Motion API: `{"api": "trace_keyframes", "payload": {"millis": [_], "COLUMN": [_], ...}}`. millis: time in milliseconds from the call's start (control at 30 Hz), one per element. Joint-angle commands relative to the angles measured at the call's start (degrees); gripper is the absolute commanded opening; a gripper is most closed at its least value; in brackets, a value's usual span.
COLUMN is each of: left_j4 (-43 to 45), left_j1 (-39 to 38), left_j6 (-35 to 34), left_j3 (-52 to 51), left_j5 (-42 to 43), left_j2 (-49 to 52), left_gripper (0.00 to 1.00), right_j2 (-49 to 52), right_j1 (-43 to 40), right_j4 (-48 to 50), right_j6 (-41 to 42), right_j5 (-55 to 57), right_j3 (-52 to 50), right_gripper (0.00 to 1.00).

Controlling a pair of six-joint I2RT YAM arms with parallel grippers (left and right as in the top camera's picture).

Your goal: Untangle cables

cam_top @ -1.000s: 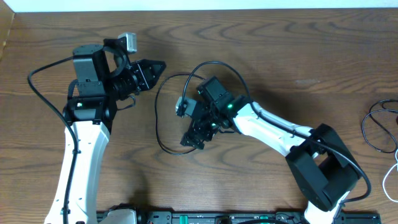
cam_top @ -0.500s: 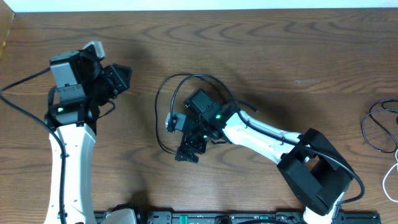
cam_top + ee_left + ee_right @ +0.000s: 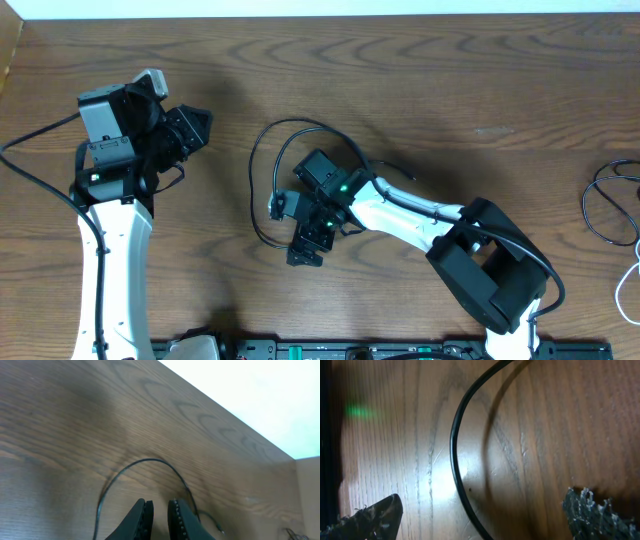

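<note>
My right gripper [image 3: 482, 512]: fingers spread wide, straddling thin black flexible cable [image 3: 454, 445], ready to pinch. My left gripper [image 3: 159, 510], ten o'clock of it: nearly closed, empty, leaving room.

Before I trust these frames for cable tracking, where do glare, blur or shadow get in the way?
Right wrist: white glare on the table beside the black cable, green glint upper left, fingertips blurred. Left wrist: backdrop beyond the table washed out. Overhead: even, sharp.
</note>
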Motion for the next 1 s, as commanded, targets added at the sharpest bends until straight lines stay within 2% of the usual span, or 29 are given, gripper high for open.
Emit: {"api": "trace_keyframes", "payload": {"millis": [0,267,800,867,967], "left_j4": [-0.2,-0.2,-0.15,-0.15,-0.17], "left_j1": [0.2,0.2,0.2,0.2,0.2], "left_j6": [1.33,1.33,1.33,1.33,1.33], "left_j3": [1.51,1.51,1.51,1.51,1.51], "left_j5": [2.99,2.97,2.29,2.32,2.32], "left_j2": [-1.09,-1.09,-1.09,-1.09,-1.09], "left_gripper": [0.17,0.17,0.17,0.16,0.17], "right_j2": [0.87,1.55,7.39,8.04,8.15], "right_j1": [1.33,4.52,5.44,5.92,6.95], "right_j4": [-1.97,-5.97,-5.46,-5.2,-4.24], "right_j6": [-2.62,-5.09,-6.27,-6.25,-6.23], "right_j5": [3.72,17.68,20.61,20.39,20.41], "right_j3": [0.61,0.61,0.61,0.61,0.61], "right_gripper": [0.99,0.99,0.99,0.94,0.78]}}
